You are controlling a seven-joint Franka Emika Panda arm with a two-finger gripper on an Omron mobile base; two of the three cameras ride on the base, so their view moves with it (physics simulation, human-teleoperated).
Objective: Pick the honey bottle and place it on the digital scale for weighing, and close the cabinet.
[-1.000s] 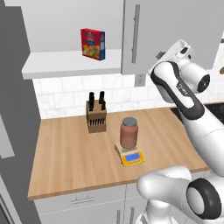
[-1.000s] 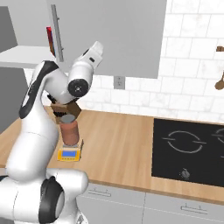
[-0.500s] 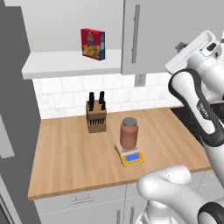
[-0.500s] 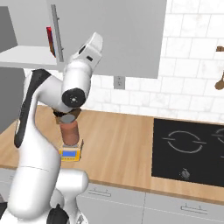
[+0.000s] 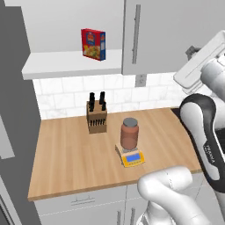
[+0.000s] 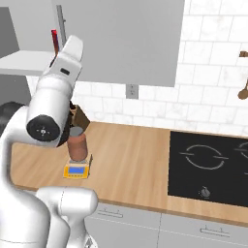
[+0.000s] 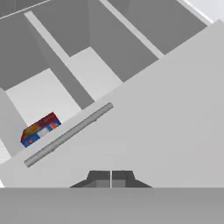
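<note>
Left base view: the honey bottle (image 5: 129,133) is seen standing upright on the digital scale (image 5: 130,157), which lies on the wooden desk (image 5: 66,158) near its front edge. The wooden knife block (image 5: 96,116) is placed behind and to the left of the scale, apart from it and close to the tiled wall. Above, the cabinet (image 5: 165,37) is shown with its right door closed and its left side open, so that the white shelf (image 5: 66,63) is exposed. A red and blue cereal box (image 5: 93,44) is set upright on that shelf.

In the right base view, the honey bottle (image 6: 76,144) and the digital scale (image 6: 77,170) are in view beside the arm, and a black cooktop (image 6: 208,167) is seen set into the desk well to the right.

In the hand view, the end effector (image 7: 111,178) is held raised before a closed cabinet door, its two fingertips (image 7: 99,178) pressed together with nothing between them. The door's long bar handle (image 7: 68,134) is seen just beyond them, and the cereal box (image 7: 40,129) lies further off inside the open compartment.
</note>
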